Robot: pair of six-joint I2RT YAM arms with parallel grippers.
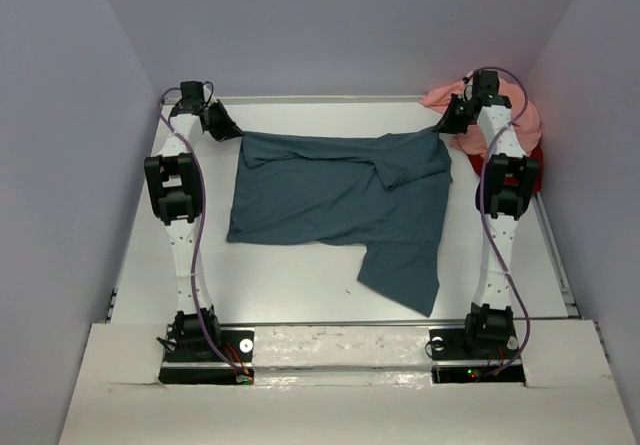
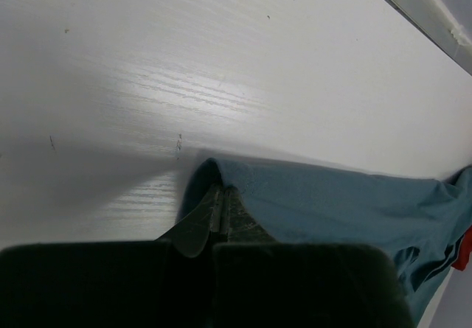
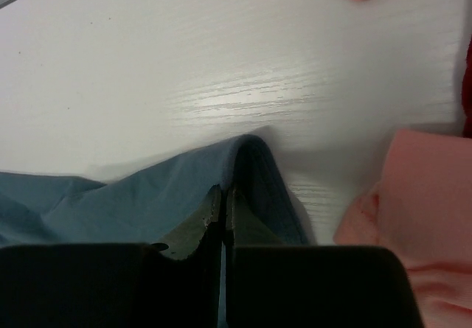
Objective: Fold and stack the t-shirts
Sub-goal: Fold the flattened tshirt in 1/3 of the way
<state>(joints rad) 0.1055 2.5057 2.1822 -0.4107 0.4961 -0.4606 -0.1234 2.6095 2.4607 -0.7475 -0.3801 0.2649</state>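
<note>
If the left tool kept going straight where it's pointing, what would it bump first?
The left tool pinches the teal shirt, whose fold wraps its tips. Past that, probably just the bare white table, though depth is hard to judge.

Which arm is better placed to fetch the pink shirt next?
Right, likely: the pink shirt lies in the far right corner beside the right gripper, shut on the teal shirt; the left gripper holds its far left corner.

White table [image 1: 300,285] bears teal shirt [image 1: 330,190], pink shirt [image 1: 524,115], red shirt [image 1: 537,157].
</note>
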